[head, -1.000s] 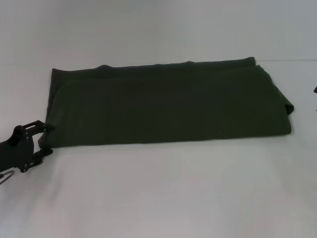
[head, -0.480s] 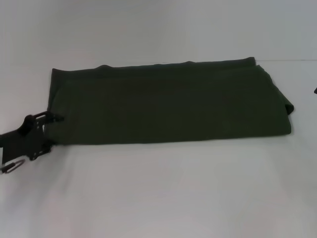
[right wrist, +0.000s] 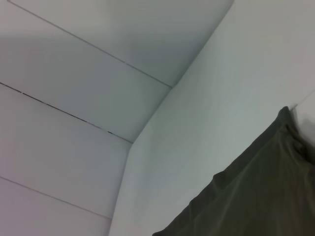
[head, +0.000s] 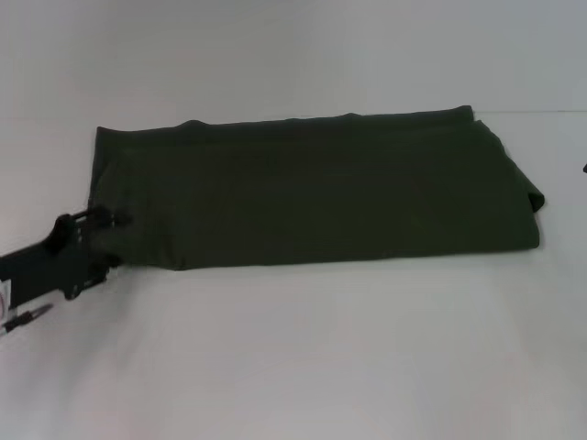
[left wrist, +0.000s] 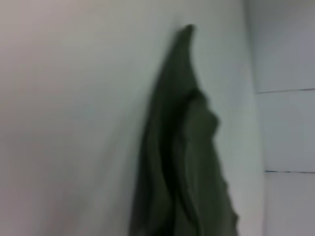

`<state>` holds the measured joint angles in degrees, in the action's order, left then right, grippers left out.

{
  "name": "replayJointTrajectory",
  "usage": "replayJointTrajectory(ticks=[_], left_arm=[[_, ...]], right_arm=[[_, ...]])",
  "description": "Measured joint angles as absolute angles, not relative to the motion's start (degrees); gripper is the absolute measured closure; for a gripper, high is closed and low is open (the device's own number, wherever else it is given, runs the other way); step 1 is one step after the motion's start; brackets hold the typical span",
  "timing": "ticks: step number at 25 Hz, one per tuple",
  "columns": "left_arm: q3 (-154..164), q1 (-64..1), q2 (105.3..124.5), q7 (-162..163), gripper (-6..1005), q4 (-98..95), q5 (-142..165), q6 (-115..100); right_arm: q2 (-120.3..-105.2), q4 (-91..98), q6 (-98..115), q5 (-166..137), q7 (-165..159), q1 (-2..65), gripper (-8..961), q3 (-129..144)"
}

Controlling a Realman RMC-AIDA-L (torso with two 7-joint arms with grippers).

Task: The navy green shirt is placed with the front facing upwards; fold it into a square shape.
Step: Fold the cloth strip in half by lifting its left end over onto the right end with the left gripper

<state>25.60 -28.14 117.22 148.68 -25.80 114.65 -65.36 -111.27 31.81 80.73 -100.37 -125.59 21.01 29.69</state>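
The navy green shirt (head: pixel 312 188) lies on the white table (head: pixel 321 357), folded into a long band with its plain dark green side up; no lettering shows. My left gripper (head: pixel 106 244) is at the shirt's near left corner, open, with one finger over the cloth and one at its near edge. The left wrist view shows the shirt's layered edge (left wrist: pixel 192 162) close up. Only a dark sliver of my right gripper (head: pixel 584 168) shows at the head view's right edge, away from the shirt. The right wrist view shows a shirt corner (right wrist: pixel 256 196).
The table's far edge (head: pixel 541 112) meets a pale wall behind the shirt. Bare white table lies in front of the shirt. Pale wall panels (right wrist: pixel 74 98) fill the left part of the right wrist view.
My left gripper has moved right and forward from beside the shirt onto its near left corner. The shirt's near left edge has shifted slightly. The right arm has not moved.
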Motion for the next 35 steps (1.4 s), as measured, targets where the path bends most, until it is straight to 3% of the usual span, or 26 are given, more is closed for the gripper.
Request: replayJointTrajectory(ticks=[35], left_arm=[[27.92, -30.81, 118.87, 146.71, 310, -25.36, 114.77, -55.28]], right_arm=[[-111.18, 30.94, 79.8, -100.35, -125.59, 20.4, 38, 29.36]])
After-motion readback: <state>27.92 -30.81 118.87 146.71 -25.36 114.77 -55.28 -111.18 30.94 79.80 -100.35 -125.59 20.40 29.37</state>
